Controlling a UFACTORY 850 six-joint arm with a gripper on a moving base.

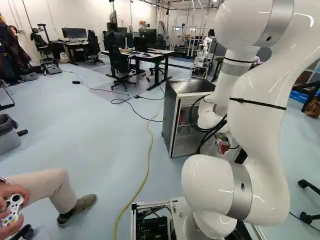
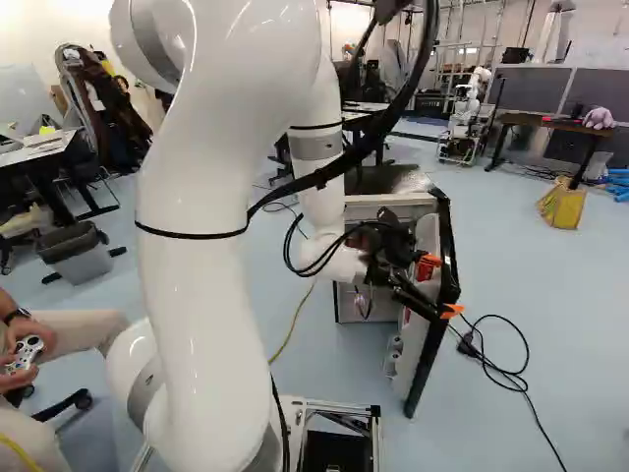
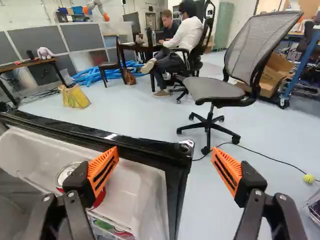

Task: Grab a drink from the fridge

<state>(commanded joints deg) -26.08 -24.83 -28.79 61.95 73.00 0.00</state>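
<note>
- Wrist view: the claw (image 3: 165, 154) is spread wide, with nothing pinched between its fingers.
- The fridge (image 1: 171, 117) is already open, its door (image 2: 418, 339) standing out on the right, towards the near side. I judge the step in hand to be lining up on a drink in the door.
- The can (image 3: 64, 175), red with a pale lid, sits upright in the door's upper rack (image 3: 35, 145). It lies below the claw's far finger, which partly hides it; whether they touch, I cannot tell.
- The near finger is past the door's free corner, so the can is outside the gap, to its far side.
- Next, the claw should back off a little to the left, shift farther in, tip down over the can, then close. Closing here would risk catching the door's edge instead.
</note>
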